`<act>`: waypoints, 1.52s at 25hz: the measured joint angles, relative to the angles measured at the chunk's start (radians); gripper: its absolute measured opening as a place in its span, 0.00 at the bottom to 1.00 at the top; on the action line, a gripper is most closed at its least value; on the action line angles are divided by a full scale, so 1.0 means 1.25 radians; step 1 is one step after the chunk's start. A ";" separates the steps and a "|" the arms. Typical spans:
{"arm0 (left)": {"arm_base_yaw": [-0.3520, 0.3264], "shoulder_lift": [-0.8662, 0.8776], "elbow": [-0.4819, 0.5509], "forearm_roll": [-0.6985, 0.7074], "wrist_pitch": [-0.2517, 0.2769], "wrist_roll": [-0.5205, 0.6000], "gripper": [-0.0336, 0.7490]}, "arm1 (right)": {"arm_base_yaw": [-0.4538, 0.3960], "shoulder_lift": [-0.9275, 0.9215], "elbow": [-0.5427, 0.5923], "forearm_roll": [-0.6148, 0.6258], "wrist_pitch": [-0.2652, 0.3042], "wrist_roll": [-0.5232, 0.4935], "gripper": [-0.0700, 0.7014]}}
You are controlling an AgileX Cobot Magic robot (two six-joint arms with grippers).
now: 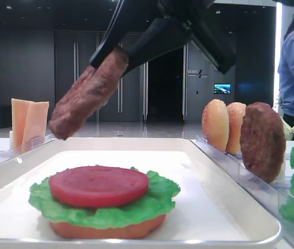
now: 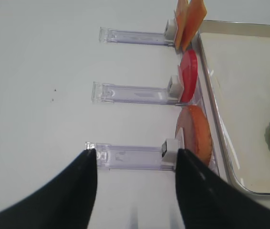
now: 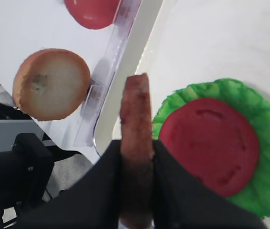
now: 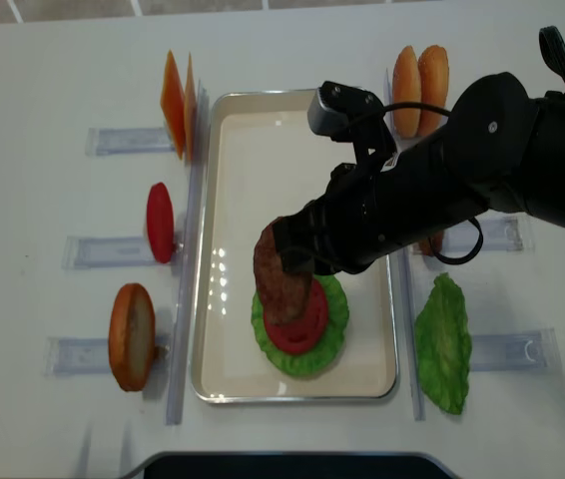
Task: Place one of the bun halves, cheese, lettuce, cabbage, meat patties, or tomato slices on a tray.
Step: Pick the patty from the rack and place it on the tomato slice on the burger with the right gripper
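Patty held over the half-built burger on the white tray (image 4: 225,379).
On the tray a bun half (image 1: 108,228) carries lettuce (image 4: 334,321) and a tomato slice (image 4: 302,329). The right gripper (image 4: 297,254) reaches across it, jaws clamped on a tilted meat patty (image 4: 279,279) above the stack. The left gripper (image 2: 135,167) hovers with jaws apart over a clear holder (image 2: 130,157). Holders beside the tray keep cheese (image 4: 177,98), tomato (image 4: 160,222), buns (image 4: 420,76) and a spare lettuce leaf (image 4: 444,344).
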 joint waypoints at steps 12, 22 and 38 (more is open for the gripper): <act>0.000 0.000 0.000 0.000 0.000 0.000 0.57 | -0.030 0.078 0.000 0.133 0.086 -0.161 0.27; 0.000 0.000 0.000 0.000 0.000 0.000 0.57 | -0.064 0.122 0.000 0.151 0.107 -0.191 0.27; 0.000 0.000 0.000 0.000 0.000 0.000 0.57 | -0.078 0.137 0.000 0.142 0.118 -0.195 0.31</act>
